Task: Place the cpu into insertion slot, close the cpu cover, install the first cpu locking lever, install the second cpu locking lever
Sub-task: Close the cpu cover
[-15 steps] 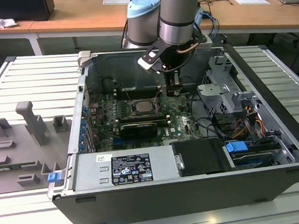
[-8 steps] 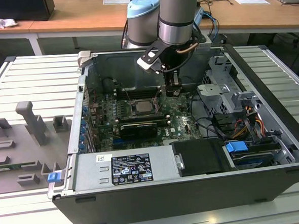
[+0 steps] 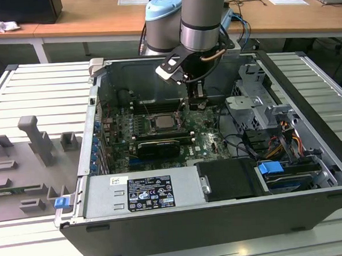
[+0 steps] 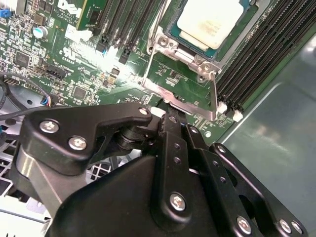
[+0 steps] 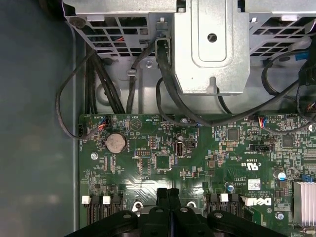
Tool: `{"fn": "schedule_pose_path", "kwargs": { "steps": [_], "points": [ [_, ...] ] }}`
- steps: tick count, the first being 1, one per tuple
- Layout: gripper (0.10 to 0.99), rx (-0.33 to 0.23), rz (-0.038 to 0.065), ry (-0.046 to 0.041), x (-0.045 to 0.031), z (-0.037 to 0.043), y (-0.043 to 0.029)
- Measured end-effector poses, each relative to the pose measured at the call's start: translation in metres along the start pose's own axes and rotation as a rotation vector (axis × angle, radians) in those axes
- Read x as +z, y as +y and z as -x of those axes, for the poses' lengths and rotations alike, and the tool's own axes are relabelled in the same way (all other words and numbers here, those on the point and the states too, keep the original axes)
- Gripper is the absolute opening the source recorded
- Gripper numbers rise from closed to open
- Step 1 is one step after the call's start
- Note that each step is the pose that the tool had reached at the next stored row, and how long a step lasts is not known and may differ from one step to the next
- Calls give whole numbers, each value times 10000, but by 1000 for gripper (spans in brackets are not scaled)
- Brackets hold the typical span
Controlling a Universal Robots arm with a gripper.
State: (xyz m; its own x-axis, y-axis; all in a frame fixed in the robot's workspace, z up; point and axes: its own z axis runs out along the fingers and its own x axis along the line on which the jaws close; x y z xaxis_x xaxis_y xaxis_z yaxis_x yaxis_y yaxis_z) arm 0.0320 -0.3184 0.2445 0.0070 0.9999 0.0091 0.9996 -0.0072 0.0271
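One cpu flat in the insertion slot, metal top up; hand near, fingers together.

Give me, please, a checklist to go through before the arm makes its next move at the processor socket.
1. The cpu lies in the insertion slot, silvery top up: ok.
2. The cpu cover is fully down over the chip: cannot tell.
3. The end effector is close to the socket's edge, over the motherboard: ok.
4. Its fingers are together, as seen in the first wrist view: ok.
5. The end effector touches the shiny metal strip beside the socket: cannot tell.
6. The cables lie away from the end effector: ok.
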Motion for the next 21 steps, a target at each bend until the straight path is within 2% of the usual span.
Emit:
{"fn": "schedule_pose_path", "kwargs": {
  "steps": [21],
  "points": [
    [106,0,0,-1,-5,1,-216]
  ]
}}
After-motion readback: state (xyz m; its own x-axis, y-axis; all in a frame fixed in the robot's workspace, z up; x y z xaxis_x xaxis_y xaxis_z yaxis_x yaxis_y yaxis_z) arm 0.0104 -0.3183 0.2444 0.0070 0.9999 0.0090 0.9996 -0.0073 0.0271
